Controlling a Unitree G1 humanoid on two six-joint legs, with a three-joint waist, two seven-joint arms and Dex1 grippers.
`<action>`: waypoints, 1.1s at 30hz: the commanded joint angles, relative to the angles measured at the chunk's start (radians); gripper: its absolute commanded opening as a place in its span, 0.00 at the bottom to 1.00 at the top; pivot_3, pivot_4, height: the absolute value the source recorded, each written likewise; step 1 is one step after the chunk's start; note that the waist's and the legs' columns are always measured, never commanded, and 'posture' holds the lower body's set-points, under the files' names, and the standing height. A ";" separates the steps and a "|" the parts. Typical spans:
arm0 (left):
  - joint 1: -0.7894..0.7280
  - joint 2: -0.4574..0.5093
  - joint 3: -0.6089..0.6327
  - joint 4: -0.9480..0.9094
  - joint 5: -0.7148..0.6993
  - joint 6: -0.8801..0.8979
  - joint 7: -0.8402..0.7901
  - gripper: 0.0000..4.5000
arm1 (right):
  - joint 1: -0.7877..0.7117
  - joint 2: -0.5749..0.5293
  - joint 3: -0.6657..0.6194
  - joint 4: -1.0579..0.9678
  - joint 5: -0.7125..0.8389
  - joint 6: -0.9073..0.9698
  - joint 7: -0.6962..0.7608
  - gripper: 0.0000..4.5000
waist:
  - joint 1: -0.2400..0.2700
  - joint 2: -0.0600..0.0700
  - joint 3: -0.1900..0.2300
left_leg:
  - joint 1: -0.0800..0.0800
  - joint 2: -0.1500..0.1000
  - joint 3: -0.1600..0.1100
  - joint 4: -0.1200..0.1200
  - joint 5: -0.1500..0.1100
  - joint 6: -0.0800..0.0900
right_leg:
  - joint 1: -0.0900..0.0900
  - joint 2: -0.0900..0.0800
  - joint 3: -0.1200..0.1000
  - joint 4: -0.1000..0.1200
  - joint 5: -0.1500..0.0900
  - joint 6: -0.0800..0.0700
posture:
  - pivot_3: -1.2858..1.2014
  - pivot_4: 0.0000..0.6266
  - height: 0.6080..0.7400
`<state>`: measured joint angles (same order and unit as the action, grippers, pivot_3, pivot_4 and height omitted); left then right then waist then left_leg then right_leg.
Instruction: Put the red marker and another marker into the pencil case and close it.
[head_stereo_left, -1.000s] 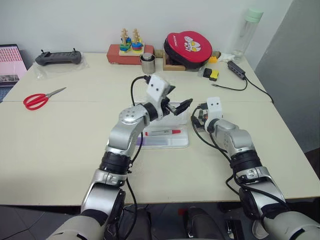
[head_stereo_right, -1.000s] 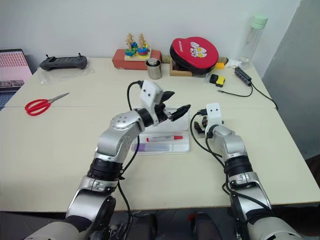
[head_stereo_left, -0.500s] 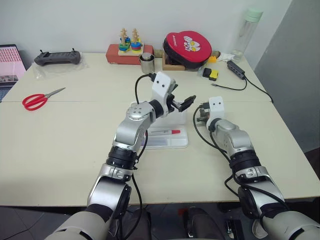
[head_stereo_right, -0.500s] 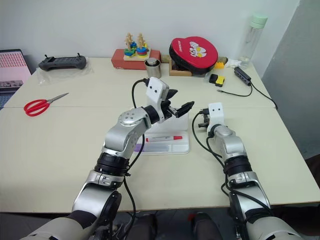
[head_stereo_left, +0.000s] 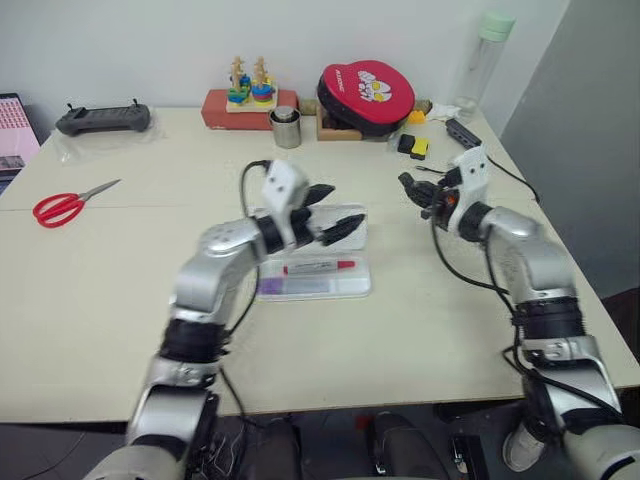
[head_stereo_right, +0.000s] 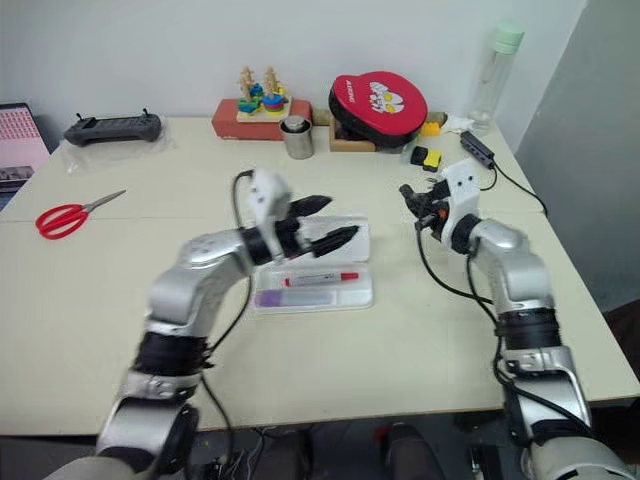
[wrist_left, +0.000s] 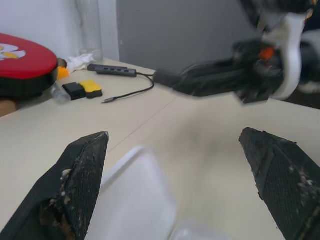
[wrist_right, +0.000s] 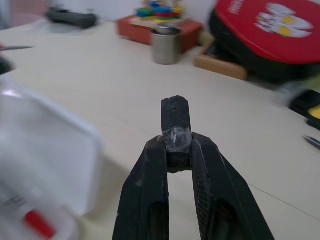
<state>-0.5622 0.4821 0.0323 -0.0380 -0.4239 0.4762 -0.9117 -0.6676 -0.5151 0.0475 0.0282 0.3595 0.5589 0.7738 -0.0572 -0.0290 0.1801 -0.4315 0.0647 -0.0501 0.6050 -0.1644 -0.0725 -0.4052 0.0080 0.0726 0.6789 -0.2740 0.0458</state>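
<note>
The pencil case (head_stereo_left: 348, 288) lies open mid-table, its white lid (head_stereo_left: 352, 232) standing up at the back. Inside lie the red marker (head_stereo_left: 318, 267) and, nearer me, the lavender marker (head_stereo_left: 272, 286). My left gripper (head_stereo_left: 347, 201) hovers open over the case, in front of the lid, with nothing between its fingers (wrist_left: 82, 172). The left wrist view has the lid (wrist_left: 140, 200) blurred below them. My right gripper (head_stereo_left: 404, 181) is raised to the right of the case and shut, holding nothing that I can see; its fingers (wrist_right: 172, 150) point toward the table's far side.
Red scissors (head_stereo_left: 60, 205) lie at the left. Along the back stand a controller (head_stereo_left: 103, 118), a stacking toy (head_stereo_left: 245, 90), a metal cup (head_stereo_left: 286, 127), a red round pouch (head_stereo_left: 365, 95) and a bottle (head_stereo_left: 480, 60). A cable hub (head_stereo_left: 465, 132) lies back right.
The camera view has shifted. My right gripper has shut and risen from beside the case. My left hand has drawn back toward the left, still open.
</note>
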 joint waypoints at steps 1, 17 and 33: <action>0.059 0.117 0.045 -0.074 -0.076 -0.016 -0.171 1.00 | 0.029 -0.037 0.123 -0.160 0.041 0.067 0.151 0.07 | -0.002 0.000 0.000 | 0.000 0.000 0.000 0.000 0.000 0.000 | 0.000 0.000 0.000 0.000 0.000 0.000 | 0.52 0.24 1.00; 0.147 0.244 0.070 -0.097 -0.107 0.017 -0.222 1.00 | 0.012 0.020 0.329 0.017 -0.159 -0.007 0.182 0.07 | 0.011 -0.001 0.000 | 0.000 0.000 0.001 0.003 0.000 0.000 | 0.000 -0.001 0.000 0.000 -0.001 -0.001 | 0.52 0.24 1.00; 0.185 0.230 0.136 -0.140 -0.161 0.078 -0.111 1.00 | -0.061 0.104 0.174 -0.004 -0.045 0.030 0.180 0.91 | 0.007 -0.001 0.000 | 0.000 0.000 0.000 0.002 0.000 0.000 | -0.001 0.000 0.000 0.000 -0.001 -0.001 | 0.52 0.24 1.00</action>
<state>-0.3808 0.7120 0.1167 -0.1290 -0.5503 0.5417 -1.0498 -0.6684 -0.4367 0.2987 0.0554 0.2507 0.5858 0.9538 -0.0506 -0.0297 0.1800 -0.4319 0.0650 -0.0499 0.6068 -0.1643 -0.0728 -0.4060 0.0076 0.0723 0.6794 -0.2752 0.0449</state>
